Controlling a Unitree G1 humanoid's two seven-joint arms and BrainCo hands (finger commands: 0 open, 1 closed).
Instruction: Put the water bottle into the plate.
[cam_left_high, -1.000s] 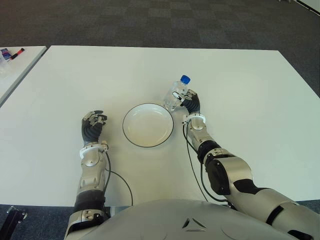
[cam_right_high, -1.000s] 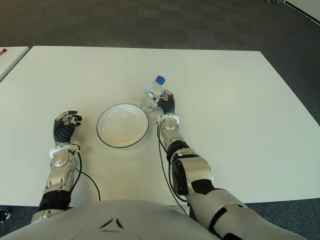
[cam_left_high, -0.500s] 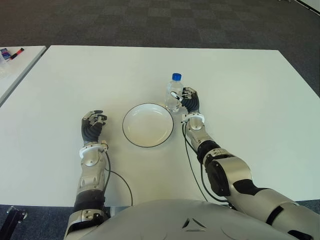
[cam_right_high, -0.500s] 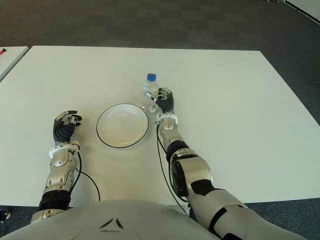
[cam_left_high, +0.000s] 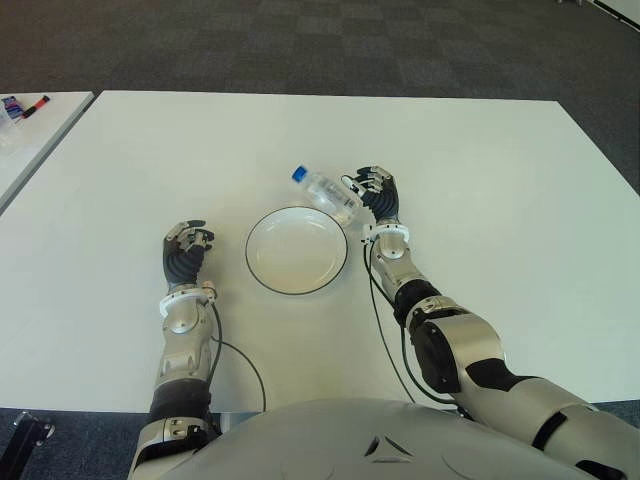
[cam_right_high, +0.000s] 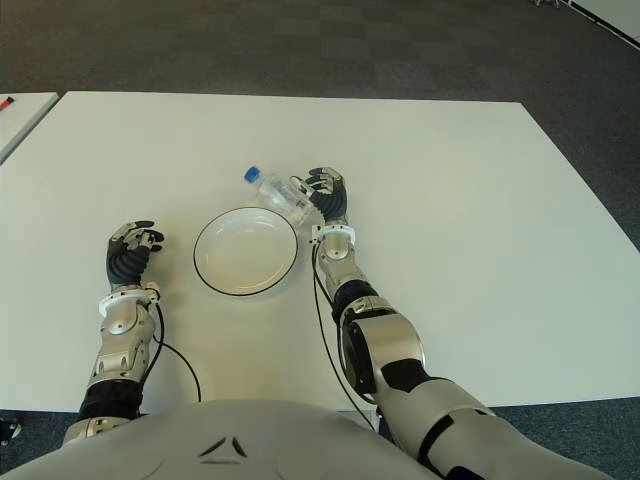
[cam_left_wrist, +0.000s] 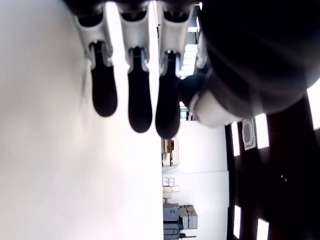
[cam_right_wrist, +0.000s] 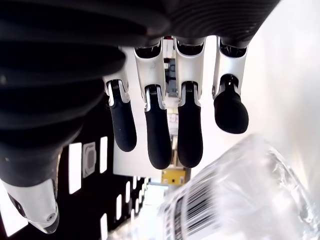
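- Right hand (cam_left_high: 375, 190): fingers mostly closed, released; bottle (cam_left_high: 327, 193) tipped, cap away from it, just beyond plate (cam_left_high: 296, 250).
- Regrasp the bottle's middle, then lower onto plate.
- Left hand (cam_left_high: 186, 250): clenched, empty.

- The water bottle (cam_left_high: 327, 194)'s base end is in view beside the right robot hand (cam_left_high: 375, 195); contact cannot be judged.
- In the right wrist view the bottle is cut off by the picture's edge, its label blurred.
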